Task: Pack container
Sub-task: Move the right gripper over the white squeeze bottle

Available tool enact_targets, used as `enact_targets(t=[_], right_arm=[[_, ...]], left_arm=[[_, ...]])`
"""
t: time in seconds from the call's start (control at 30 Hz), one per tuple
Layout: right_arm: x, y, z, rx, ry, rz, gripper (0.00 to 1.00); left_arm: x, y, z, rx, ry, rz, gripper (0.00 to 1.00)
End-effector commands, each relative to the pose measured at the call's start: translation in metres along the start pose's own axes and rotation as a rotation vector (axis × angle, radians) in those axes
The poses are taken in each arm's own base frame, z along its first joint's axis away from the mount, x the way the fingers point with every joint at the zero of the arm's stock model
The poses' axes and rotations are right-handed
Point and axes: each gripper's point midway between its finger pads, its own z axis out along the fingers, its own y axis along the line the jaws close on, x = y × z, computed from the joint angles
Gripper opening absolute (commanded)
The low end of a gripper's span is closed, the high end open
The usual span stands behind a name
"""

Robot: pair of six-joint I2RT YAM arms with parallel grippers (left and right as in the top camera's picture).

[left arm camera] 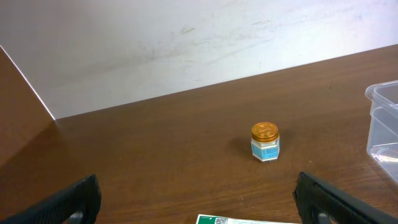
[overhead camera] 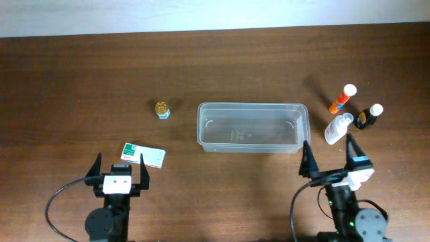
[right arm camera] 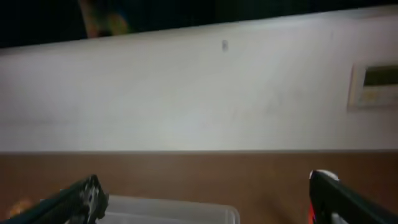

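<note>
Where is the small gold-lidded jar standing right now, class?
Overhead, the gold-lidded jar stands on the table's left side, apart from and left of the container, beyond the white packet.

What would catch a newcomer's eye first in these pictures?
The clear, empty container sits in the middle of the table. Right of it cluster an orange bottle, a dark bottle and a white bottle. Left of it are a gold-lidded jar and a flat white box.

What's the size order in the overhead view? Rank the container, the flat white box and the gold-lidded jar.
1. container
2. flat white box
3. gold-lidded jar
No two look alike in size.
</note>
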Motion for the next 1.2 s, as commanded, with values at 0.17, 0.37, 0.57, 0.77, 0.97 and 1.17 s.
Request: enact_targets(t=[0.17, 0.37, 0.57, 0.77, 0.97, 1.17], right_arm=[[-0.108, -0.020, -0.007, 0.190, 0.050, -0.138, 0.98], [-0.135, -0.054, 0.011, 0.378, 0.383, -0.188, 0.98], [-0.111, -0.053, 0.041, 0.322, 0.799, -0.158, 0.98], [-0.074, -0.065, 0.071, 0.323, 1.026, -0.149, 0.98], [-0.015, -0.083, 0.084, 0.281, 1.230, -0.049, 0.98], [0.038, -0.087, 0.091, 0.071, 1.378, 0.061, 0.99]], left_arm=[[0.001, 0.000, 0.000, 0.003, 0.001, 0.012, 1.00], [0.001, 0.000, 0.000, 0.003, 0.001, 0.012, 1.00], [0.001, 0.000, 0.000, 0.003, 0.001, 0.012, 1.00], [0.001, 0.000, 0.000, 0.003, 0.001, 0.011, 1.00], [0.001, 0.000, 0.000, 0.003, 0.001, 0.012, 1.00], [0.001, 0.000, 0.000, 0.003, 0.001, 0.012, 1.00]])
